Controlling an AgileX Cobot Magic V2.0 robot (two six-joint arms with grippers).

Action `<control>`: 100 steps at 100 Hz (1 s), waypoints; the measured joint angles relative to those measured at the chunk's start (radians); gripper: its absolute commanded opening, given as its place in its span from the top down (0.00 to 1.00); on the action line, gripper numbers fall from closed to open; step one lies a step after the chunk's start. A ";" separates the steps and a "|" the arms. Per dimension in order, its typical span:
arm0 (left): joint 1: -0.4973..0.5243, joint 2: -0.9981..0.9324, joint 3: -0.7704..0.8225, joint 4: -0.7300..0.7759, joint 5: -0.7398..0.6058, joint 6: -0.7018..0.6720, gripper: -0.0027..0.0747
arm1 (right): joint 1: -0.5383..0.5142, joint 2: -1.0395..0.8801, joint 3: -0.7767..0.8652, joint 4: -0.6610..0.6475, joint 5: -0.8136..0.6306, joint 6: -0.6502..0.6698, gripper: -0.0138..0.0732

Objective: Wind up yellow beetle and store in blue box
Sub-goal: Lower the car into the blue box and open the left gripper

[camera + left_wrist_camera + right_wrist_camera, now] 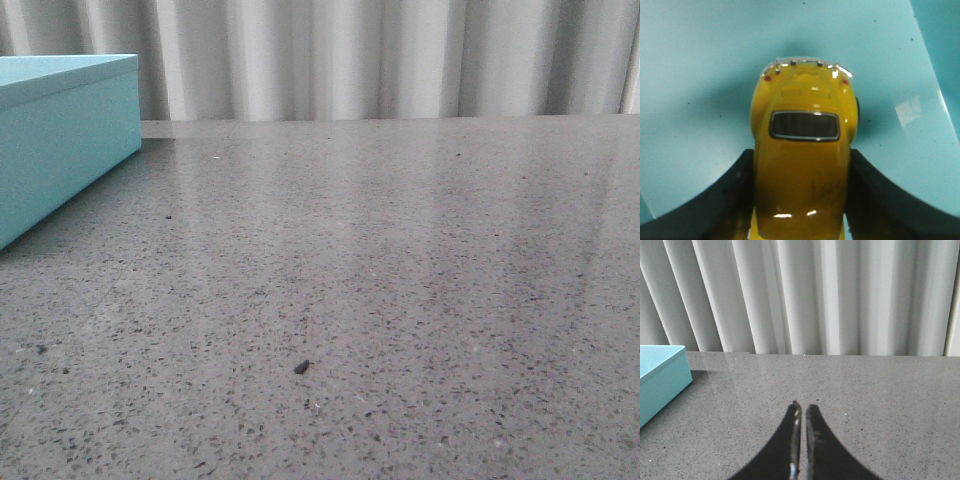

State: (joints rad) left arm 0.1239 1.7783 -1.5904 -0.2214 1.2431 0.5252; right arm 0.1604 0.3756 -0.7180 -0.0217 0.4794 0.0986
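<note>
Grey speckled table (400, 300) carries the blue box (60, 140) at its far-left edge; left gripper (800, 200) clamps the yellow beetle (802, 150) over turquoise, where early release risks rolling; right gripper (801, 415) closed, empty.

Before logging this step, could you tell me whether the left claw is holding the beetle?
Yes: left claw shut on yellow beetle, over turquoise surface.
</note>
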 measured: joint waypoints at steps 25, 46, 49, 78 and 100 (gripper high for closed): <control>0.000 0.000 0.000 0.000 0.000 0.000 0.50 | 0.000 0.000 0.000 0.000 0.000 0.000 0.89; 0.000 0.000 0.000 0.000 0.000 0.000 0.50 | 0.000 0.000 0.000 0.000 0.000 0.000 0.89; 0.000 0.000 0.000 0.000 0.000 0.000 0.50 | 0.000 0.000 0.000 0.000 0.000 0.000 0.89; 0.000 0.000 0.000 -0.002 -0.001 0.000 0.36 | 0.000 0.000 0.000 0.000 0.004 0.000 0.89; 0.000 0.000 0.000 -0.002 -0.001 0.000 0.40 | 0.000 0.000 0.000 0.000 0.012 0.000 0.89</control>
State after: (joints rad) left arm 0.1239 1.7783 -1.5904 -0.2235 1.2423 0.5252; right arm 0.1604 0.3756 -0.7180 -0.0217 0.4914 0.0986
